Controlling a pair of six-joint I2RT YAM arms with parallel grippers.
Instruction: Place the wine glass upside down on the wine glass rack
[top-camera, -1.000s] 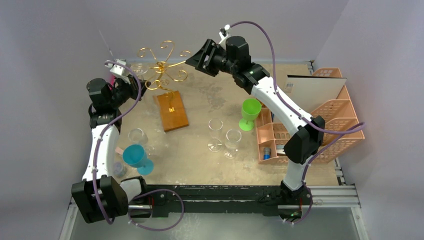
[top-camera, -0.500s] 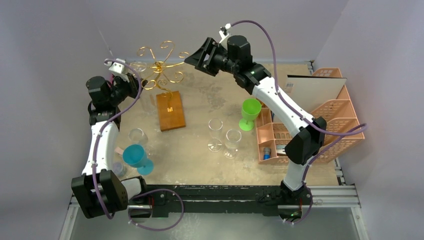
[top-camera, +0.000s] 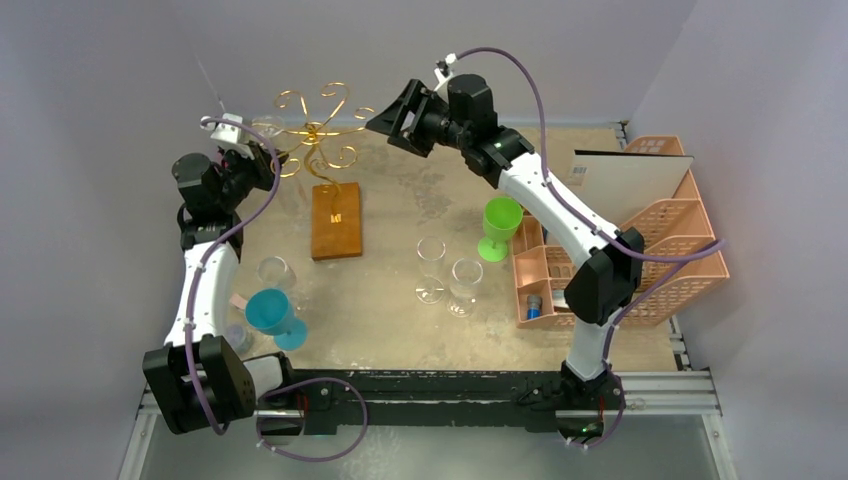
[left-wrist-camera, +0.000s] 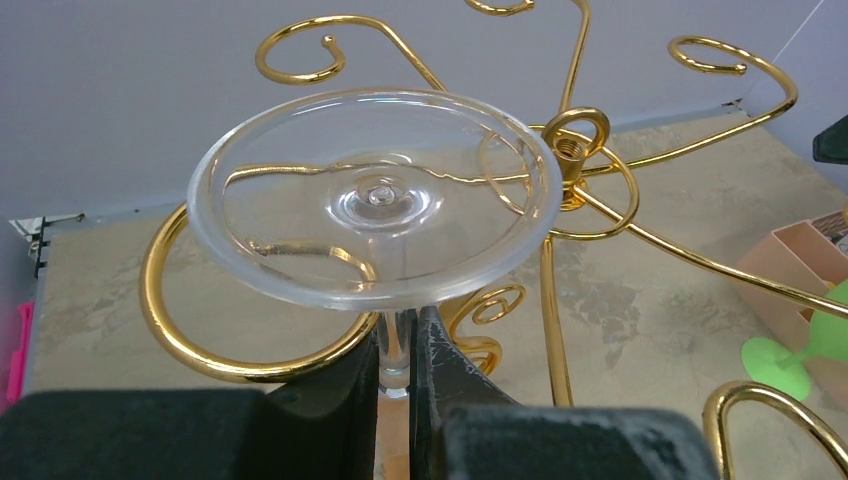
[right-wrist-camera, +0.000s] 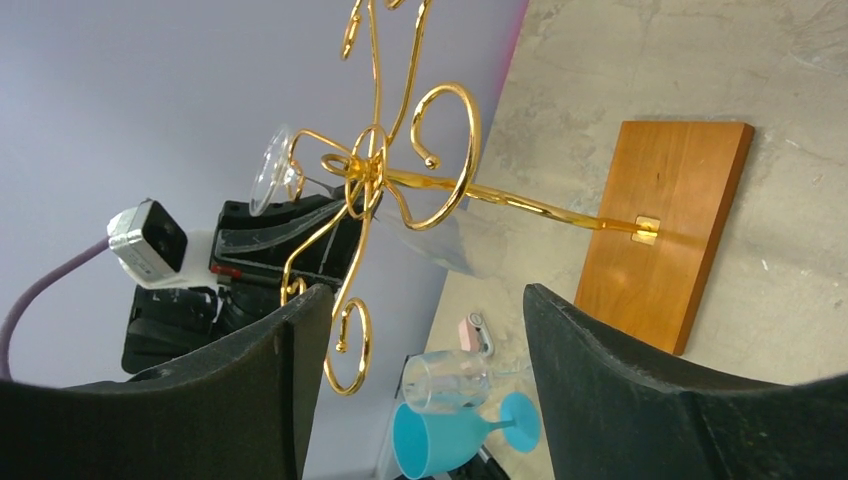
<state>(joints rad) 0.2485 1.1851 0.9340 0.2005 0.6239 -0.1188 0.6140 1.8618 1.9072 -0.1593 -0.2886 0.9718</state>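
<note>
Clear wine glass (left-wrist-camera: 375, 200), inverted, foot uppermost, stem at a curled arm of the gold wire rack (left-wrist-camera: 572, 150).

- We see only the foot and upper stem of the wine glass (left-wrist-camera: 372, 205) in the left wrist view; the left gripper (left-wrist-camera: 398, 335) hides its bowl.
- In that view the left gripper hides the lower part of the rack (left-wrist-camera: 572, 152) stem.
- In the top view, we cannot identify the blue item (top-camera: 535, 303) in the pink organiser (top-camera: 690, 225); it is too small.
</note>
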